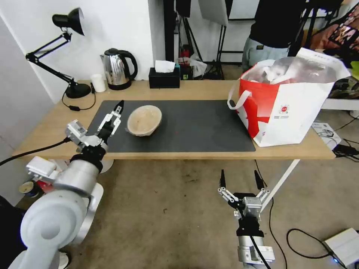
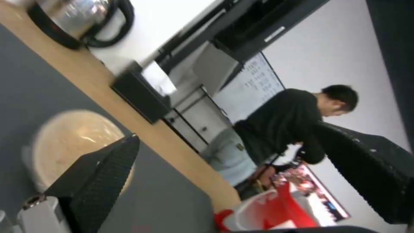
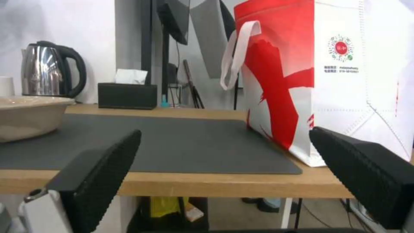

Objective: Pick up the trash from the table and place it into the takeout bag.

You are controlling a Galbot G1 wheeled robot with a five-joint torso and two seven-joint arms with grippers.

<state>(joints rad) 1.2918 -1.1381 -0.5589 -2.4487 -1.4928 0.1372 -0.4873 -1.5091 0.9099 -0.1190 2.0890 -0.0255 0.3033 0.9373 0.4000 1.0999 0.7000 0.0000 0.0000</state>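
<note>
One piece of trash sits on the desk [image 1: 209,89]: the tan bowl [image 1: 144,120], film over its top, on the left part of the grey mat [image 1: 194,127]. The bag [image 1: 288,97] stands open at the desk's right end, mouth up, so things can be dropped in from above; it looks already stuffed.

The left gripper [image 1: 112,116] hangs low over the mat's left edge, jaws spread and aimed at the bowl, which lies just beside the tips, a little ahead and to their right, not between them and, as far as I can see, untouched. The right gripper [image 1: 240,180] waits below the desk's front edge, jaws wide apart and empty, pointing up.
</note>
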